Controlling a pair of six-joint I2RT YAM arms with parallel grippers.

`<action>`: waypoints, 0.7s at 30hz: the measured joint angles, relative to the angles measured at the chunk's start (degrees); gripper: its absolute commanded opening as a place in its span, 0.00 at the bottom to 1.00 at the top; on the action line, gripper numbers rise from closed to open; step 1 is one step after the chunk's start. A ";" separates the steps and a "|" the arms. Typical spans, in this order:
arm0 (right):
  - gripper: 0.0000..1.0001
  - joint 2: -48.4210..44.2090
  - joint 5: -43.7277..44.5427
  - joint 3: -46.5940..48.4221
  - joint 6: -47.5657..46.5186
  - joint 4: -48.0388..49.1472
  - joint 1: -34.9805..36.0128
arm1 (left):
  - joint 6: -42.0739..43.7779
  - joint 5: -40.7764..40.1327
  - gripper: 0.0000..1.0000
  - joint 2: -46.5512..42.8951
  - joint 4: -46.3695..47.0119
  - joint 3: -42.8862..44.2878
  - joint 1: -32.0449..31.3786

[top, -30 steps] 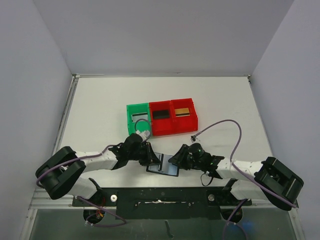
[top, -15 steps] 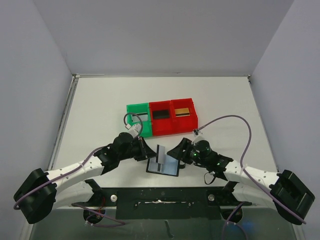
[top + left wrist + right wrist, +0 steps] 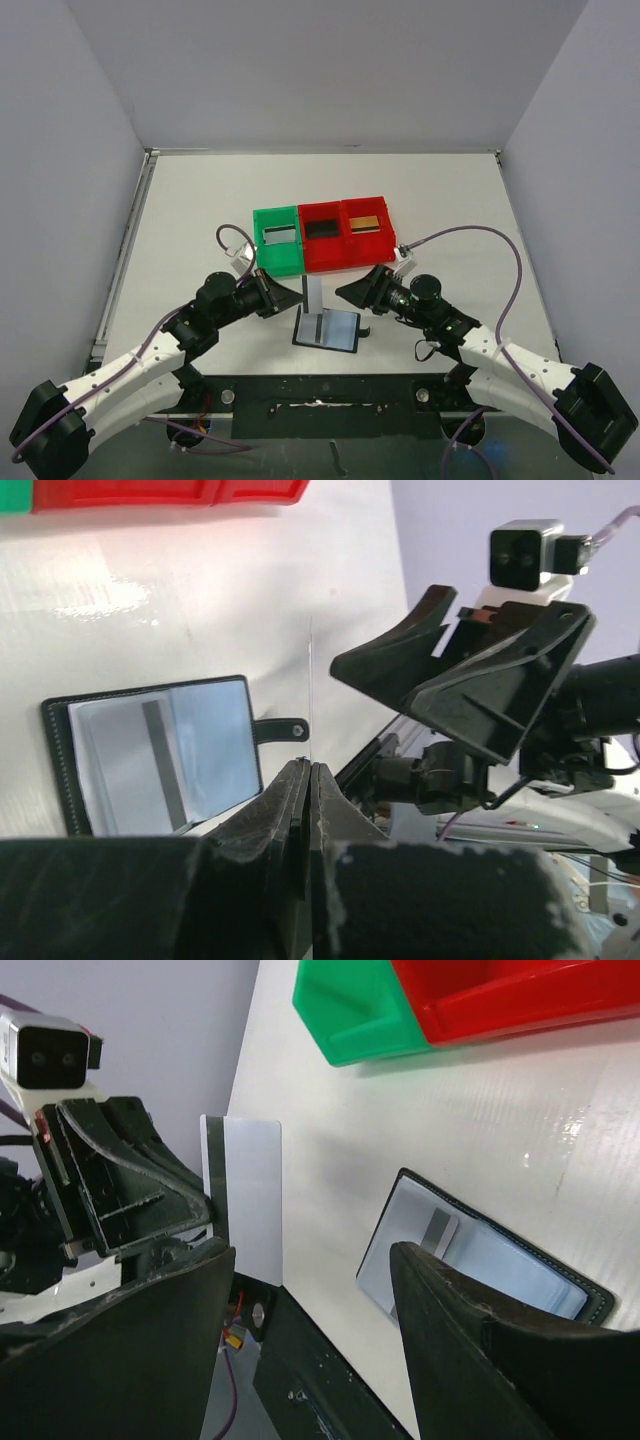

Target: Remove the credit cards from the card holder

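Silvery-grey plastic, the credit card (image 3: 250,1200) stands upright over the worktop, one long edge pinched by the left gripper (image 3: 298,297). It looks light, stiff and slippery; a long edge is the best hold. The card holder (image 3: 327,329) lies open beside it. The right gripper (image 3: 352,292) is open and empty. The left wrist view shows only the card's thin edge; the right wrist view shows its face.
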 measured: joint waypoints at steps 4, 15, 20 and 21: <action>0.63 0.85 -3.08 0.35 -1.16 1.64 0.00 | -1.81 1.86 0.00 -1.07 3.32 -0.83 0.74; 0.48 8.28 -11.06 2.36 -1.07 11.85 -0.39 | -4.52 7.08 0.00 -0.39 12.50 -1.09 1.01; 0.37 9.86 -14.71 2.36 0.00 17.16 -1.09 | -5.11 9.09 0.00 1.07 15.06 -1.42 1.22; 0.34 10.25 -15.52 2.36 0.15 18.23 -1.16 | -5.33 9.53 0.00 1.36 15.54 -1.46 1.22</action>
